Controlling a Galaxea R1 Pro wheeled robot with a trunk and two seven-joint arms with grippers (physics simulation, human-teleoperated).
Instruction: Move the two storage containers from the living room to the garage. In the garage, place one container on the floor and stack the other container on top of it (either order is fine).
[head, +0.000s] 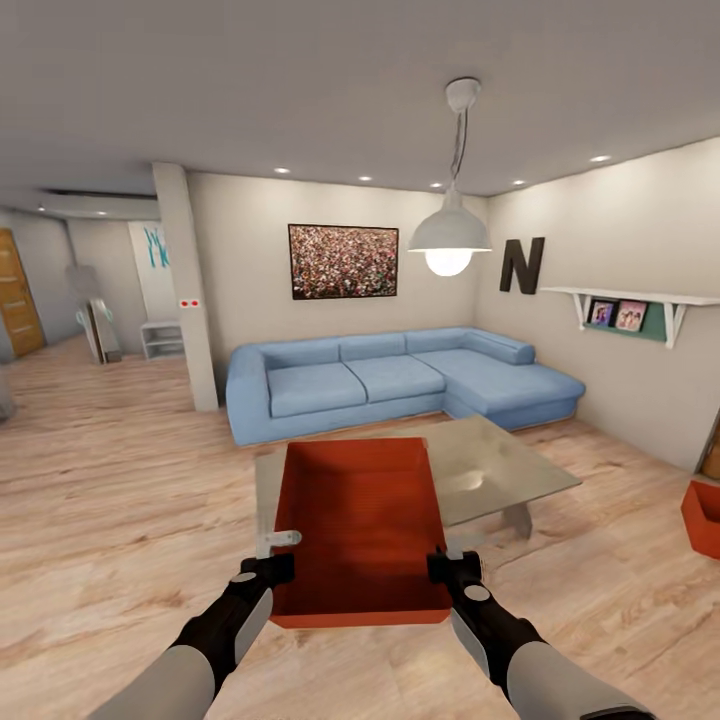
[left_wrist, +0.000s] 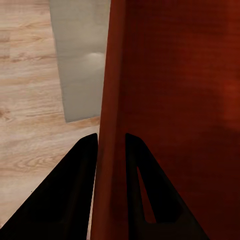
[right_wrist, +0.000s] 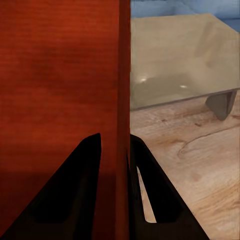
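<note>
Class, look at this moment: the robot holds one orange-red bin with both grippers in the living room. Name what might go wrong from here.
1. The left gripper and right gripper each pinch only a thin side wall of the held container, so it might slip or tilt during the drive.
2. The coffee table stands just ahead; turning could knock it.
3. The second container sits on the wood floor at the right edge, near a possible path.
</note>
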